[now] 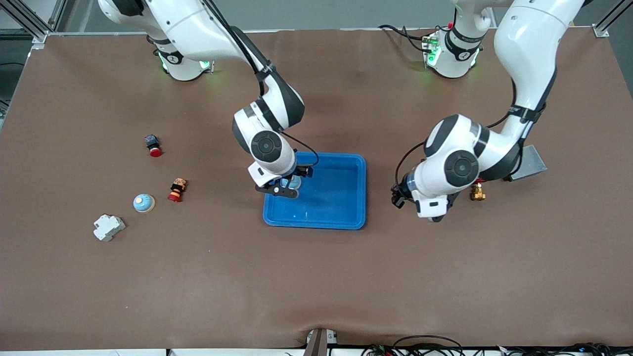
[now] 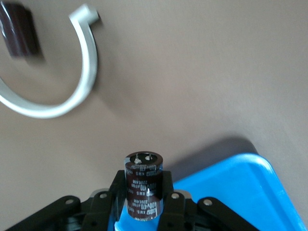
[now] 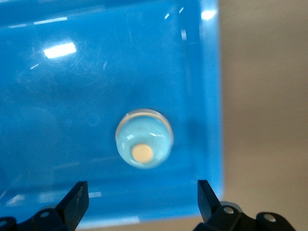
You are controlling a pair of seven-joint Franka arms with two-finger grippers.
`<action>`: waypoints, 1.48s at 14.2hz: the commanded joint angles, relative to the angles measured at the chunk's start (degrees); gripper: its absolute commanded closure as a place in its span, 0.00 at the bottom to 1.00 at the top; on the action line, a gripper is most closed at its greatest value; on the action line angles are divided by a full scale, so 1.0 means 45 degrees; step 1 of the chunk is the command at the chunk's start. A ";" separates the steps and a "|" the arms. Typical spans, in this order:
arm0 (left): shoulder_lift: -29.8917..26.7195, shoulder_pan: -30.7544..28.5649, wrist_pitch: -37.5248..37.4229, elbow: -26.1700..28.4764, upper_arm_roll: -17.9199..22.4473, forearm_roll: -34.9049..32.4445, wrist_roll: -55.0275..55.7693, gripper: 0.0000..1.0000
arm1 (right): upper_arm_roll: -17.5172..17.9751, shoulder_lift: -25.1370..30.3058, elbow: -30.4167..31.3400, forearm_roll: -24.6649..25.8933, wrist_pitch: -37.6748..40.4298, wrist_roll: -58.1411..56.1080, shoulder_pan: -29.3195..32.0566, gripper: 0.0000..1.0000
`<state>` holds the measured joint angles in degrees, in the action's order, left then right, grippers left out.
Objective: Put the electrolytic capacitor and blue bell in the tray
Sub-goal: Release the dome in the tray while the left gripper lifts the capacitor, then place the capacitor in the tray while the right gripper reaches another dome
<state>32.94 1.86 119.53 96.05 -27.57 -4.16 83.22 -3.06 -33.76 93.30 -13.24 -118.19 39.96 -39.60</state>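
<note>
Toward the right arm's end of the table lies a pale grey plastic block (image 1: 109, 227), and just beside it a spare bell (image 1: 143, 202) with a blue dome, outside the tray. Close to these are a black push button with red cap (image 1: 153, 145) and a red and black button (image 1: 176, 190), which lies on its side. The right gripper (image 3: 142, 197) hangs low over the blue tray (image 1: 316, 225), with its fingers (image 3: 77, 199) spread wide and holding nothing. The blue bell (image 3: 144, 143) sits on the tray floor between them, near the rim at the right arm's end. The left gripper (image 2: 142, 180) is over the bare table just beside the tray, at the left arm's end of it. It is closed on the electrolytic capacitor (image 2: 142, 192), a dark brown cylinder held on its side outside the tray. A small brass fitting (image 1: 477, 192) and a grey metal box (image 1: 531, 163) lie under the left arm.
</note>
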 commanded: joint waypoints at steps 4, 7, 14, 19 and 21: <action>0.0961 0.1439 -0.0079 -0.1049 0.0071 0.0026 0.2361 1.00 | 0.0073 0.3162 0.0536 -0.0045 0.3231 -0.3499 0.2661 0.00; 0.1430 0.2084 -0.0079 -0.1364 0.0110 -0.0013 0.3925 1.00 | 0.0054 0.4316 0.0712 0.0556 0.4542 -0.6098 0.4283 0.00; 0.1996 0.3334 0.0525 -0.1364 0.0481 -0.0325 0.5333 1.00 | 0.0073 0.5413 0.1493 0.2806 0.4761 -1.0376 0.6822 0.00; 0.2232 0.3902 0.0624 -0.1364 0.1087 -0.0364 0.5587 0.12 | 0.0073 0.5083 0.2820 0.2806 0.1857 -1.2780 0.8718 0.00; 0.2038 0.4136 0.0450 -0.1383 0.1106 -0.0442 0.5842 0.00 | 0.0093 0.4420 0.2822 0.2787 0.0936 -1.3661 0.9305 0.00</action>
<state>42.65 18.76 122.50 91.15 -23.27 -4.77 107.22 -3.88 -11.98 105.33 -1.56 -110.59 -18.23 -0.48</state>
